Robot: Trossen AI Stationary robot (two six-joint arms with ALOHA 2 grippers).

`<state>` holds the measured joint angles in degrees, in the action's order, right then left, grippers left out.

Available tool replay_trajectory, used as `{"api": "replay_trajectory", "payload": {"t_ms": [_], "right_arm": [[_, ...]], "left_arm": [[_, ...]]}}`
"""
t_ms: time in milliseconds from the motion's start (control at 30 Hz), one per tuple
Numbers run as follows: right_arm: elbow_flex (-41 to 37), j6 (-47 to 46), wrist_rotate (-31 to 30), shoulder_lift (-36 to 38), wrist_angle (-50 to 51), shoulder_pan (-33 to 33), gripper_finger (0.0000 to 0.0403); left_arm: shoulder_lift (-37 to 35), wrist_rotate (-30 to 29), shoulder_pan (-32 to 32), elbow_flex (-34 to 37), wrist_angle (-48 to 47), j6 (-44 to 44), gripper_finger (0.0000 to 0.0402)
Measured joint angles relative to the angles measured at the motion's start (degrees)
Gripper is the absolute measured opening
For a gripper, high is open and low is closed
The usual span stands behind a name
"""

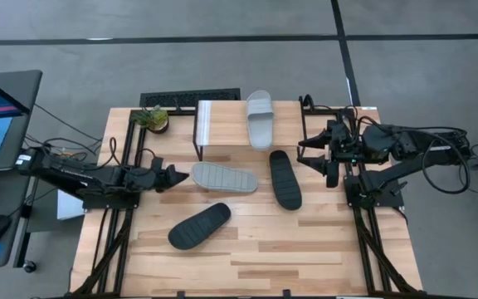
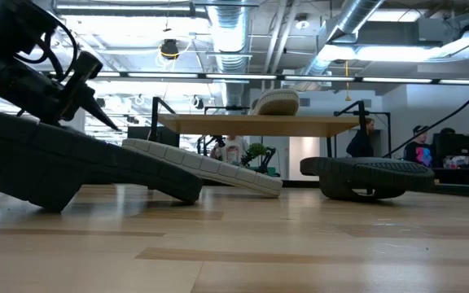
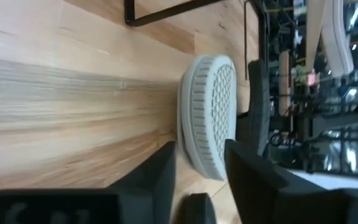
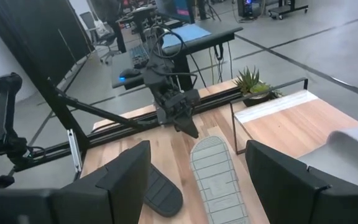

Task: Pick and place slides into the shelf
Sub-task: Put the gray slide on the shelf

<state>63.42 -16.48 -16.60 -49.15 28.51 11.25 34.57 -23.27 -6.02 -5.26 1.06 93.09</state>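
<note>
Wooden tabletop: left gripper fingers spread, empty, at overturned grey slide toe; next: close, lift to shelf; right gripper parked open, empty

The shelf stands at the rear middle of the tabletop, with a potted plant just to its left. One slide lies on the shelf, just right of its middle. A second slide, sole up, lies in front of the shelf; the left pincer sits at its left end. A third slide lies to the right of that, and a fourth slide lies nearer the front. The right pincer hangs at the tabletop's right edge.
</note>
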Motion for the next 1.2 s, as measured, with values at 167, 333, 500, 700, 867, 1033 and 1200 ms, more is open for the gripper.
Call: {"api": "replay_trajectory", "payload": {"t_ms": [167, 333, 500, 700, 867, 1033, 1200], "right_arm": [[0.0, 0.02, 0.01, -0.02, 0.49, 0.0, 0.0255], [0.0, 0.04, 0.02, -0.02, 1.36, 0.0, 0.0255], [0.0, 0.47, 0.02, -0.02, 1.32, 0.0, 0.0255], [0.0, 0.47, 0.02, -0.02, 1.29, 0.0, 0.0255], [0.0, 0.45, 0.24, -0.02, 1.29, 0.0, 0.0255], [0.0, 0.36, 0.95, -0.02, 1.29, 0.0, 0.0255], [0.0, 0.02, 1.51, -0.02, 1.29, 0.0, 0.0255]], "left_arm": [[-0.03, -0.02, 1.05, 0.0, 0.64, 1.8, 0.0164], [-0.04, 0.03, 1.7, -0.09, 4.22, -0.34, 0.0167], [0.02, 2.01, 2.9, -0.11, 4.14, -4.61, 0.0167], [0.97, 2.32, 4.33, -0.11, 3.94, -10.19, 0.0167], [3.16, 3.52, 5.27, -0.11, 4.01, -14.33, 0.0167], [5.91, 3.08, 5.74, -0.11, 5.16, -15.05, 0.0167], [8.5, 4.26, 5.9, -0.11, 10.07, -18.04, 0.0167]]}}
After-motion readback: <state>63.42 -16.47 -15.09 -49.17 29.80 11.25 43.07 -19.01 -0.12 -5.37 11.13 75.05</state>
